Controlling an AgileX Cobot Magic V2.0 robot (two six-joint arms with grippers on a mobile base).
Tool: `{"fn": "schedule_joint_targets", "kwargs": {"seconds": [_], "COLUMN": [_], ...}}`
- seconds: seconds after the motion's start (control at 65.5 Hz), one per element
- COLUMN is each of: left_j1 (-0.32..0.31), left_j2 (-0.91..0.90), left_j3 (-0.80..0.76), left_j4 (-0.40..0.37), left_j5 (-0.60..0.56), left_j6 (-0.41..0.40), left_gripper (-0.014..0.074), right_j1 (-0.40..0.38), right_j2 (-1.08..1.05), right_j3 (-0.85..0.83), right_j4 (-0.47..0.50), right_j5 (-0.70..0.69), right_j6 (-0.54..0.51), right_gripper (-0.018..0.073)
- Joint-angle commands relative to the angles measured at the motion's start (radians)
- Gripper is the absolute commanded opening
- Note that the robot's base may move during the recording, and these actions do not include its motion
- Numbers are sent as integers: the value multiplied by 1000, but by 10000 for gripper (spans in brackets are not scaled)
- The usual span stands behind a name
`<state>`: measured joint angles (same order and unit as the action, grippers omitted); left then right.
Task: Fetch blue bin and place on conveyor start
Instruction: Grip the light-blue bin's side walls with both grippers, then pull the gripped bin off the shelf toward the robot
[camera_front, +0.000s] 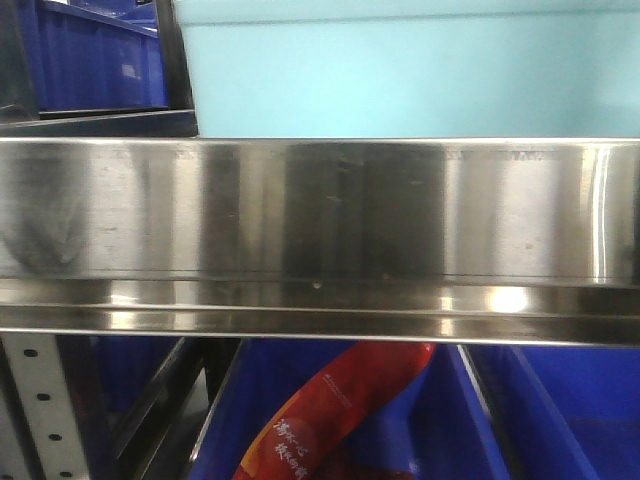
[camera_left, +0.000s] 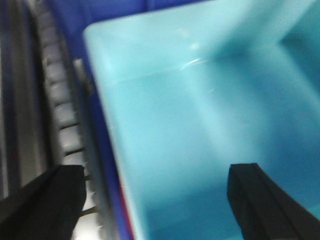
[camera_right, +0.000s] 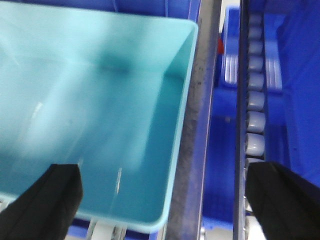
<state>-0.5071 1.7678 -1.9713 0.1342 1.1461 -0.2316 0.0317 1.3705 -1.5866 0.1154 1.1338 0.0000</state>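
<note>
Both spread wide, the left gripper (camera_left: 157, 185) and the right gripper (camera_right: 162, 182) each straddle a side rim of the light turquoise rectangular plastic tub (camera_right: 90, 100); white characters on the red plastic packet (camera_front: 335, 405) are illegible.

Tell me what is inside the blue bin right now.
Nothing shows inside the blue bin: only bare turquoise floor and walls. A finger of the right gripper hides a near patch of floor, and the front view shows only its outer wall.
</note>
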Motion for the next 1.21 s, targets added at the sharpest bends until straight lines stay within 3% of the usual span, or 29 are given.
{"fn": "schedule_joint_targets", "kwargs": {"seconds": [0.0, 0.534, 0.656, 0.748, 0.885, 0.931, 1.19], "left_j1": [16, 42, 47, 48, 48, 48, 48], "left_j2": [39, 199, 200, 200, 200, 200, 198], "left_j3": [-33, -35, -35, -35, -35, -35, -35], "left_j4": [14, 0, -1, -2, -2, -2, 6], "left_j5": [36, 36, 36, 36, 36, 36, 40], "left_j6": [-8, -22, -61, -61, -61, -61, -61], "left_gripper": [474, 471, 376, 212, -100, -111, -111], "right_j1": [-1, -1, -1, -1, -1, -1, -1], "right_j2": [74, 342, 359, 359, 359, 359, 354], "right_j3": [-57, -78, -78, -78, -78, -78, -78], "right_j4": [-15, -17, -19, -19, -32, -44, -77], "right_j5": [33, 4, 2, 2, 2, 2, 9], "right_j6": [0, 0, 0, 0, 0, 0, 9], "right_gripper": [570, 553, 428, 235, -52, -155, -151]}}
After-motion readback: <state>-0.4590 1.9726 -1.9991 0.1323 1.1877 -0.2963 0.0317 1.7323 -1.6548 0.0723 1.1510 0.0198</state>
